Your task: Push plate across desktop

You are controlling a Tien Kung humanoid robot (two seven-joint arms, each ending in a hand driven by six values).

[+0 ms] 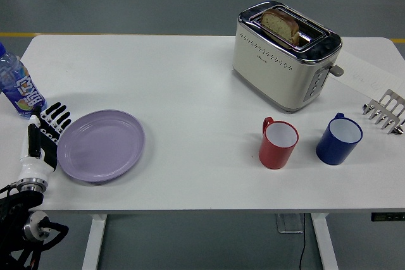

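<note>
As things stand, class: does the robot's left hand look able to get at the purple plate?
Probably yes. The left hand sits right at the purple plate's left rim, fingers spread, with nothing between them.

Bottle [17,86] at the left edge of the tabletop [190,93]: the label carries large white lettering on a blue ground with a spot of orange below, but the letters are too blurred and cropped to make out as a word. Toaster [285,55] near the far right of the tabletop: a small dark mark, probably a brand logo, sits low on its long cream side, too small to read. Paper sheet [367,77] at the far right edge shows faint grey print, also illegible.
</note>
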